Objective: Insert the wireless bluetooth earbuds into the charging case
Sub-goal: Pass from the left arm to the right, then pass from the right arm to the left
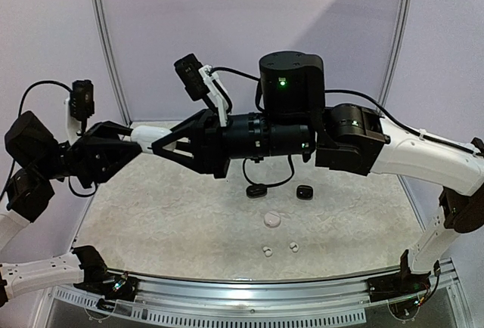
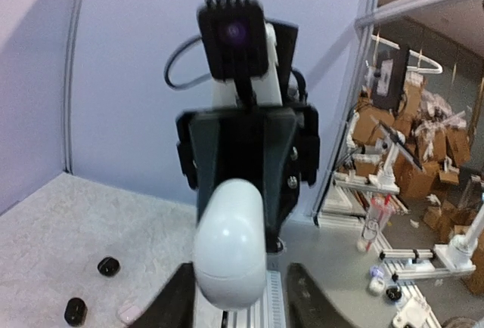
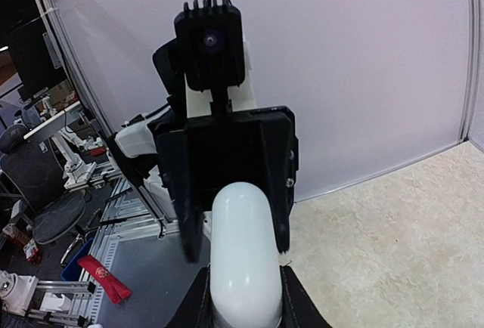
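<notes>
Earbuds (image 1: 266, 251): two small white ones loose on table (image 1: 166, 222) near front edge, none in case yet; dark oval items (image 1: 304, 191) further back, too small to identify

White charging case (image 3: 242, 222) mid-air, looks closed, between both grippers set tip to tip; likely handover or re-grip to orient it for opening

Right gripper (image 3: 243, 273): fingers pressed on both case sides, clamped

Left gripper (image 2: 240, 267): jaws parted, gap on one side, grip looks slack

No brand or legible writing; green LED (image 1: 282, 82) on right arm
</notes>
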### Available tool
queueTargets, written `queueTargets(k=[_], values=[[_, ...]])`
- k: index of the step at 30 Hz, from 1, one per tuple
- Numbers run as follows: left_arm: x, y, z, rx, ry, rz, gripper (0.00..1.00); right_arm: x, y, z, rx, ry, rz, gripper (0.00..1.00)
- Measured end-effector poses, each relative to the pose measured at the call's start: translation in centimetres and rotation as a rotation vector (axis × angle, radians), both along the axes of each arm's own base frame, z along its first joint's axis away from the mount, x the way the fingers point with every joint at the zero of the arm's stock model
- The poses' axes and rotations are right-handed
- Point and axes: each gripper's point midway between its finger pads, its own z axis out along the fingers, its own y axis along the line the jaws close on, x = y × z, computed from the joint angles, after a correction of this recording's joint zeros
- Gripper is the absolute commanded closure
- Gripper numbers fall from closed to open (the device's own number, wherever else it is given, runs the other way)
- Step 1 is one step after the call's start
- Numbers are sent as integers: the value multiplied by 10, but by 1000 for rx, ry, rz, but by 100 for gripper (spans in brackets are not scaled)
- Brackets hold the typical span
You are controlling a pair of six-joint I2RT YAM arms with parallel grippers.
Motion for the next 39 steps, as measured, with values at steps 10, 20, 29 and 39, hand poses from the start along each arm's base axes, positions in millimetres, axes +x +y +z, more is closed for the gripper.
queueTargets(k=[10, 20, 29, 39], values=[[-7, -5, -49, 234, -106, -45, 51, -2, -4, -2, -45, -101, 11, 100], [-9, 2, -18, 97, -160, -1, 58, -5, -5, 3, -39, -147, 33, 100], [0, -4, -6, 46, -111, 10, 64, -5, -4, 4, -41, -153, 37, 100], [-3, -8, -4, 36, -101, -19, 90, -5, -3, 1, -54, -152, 38, 100]])
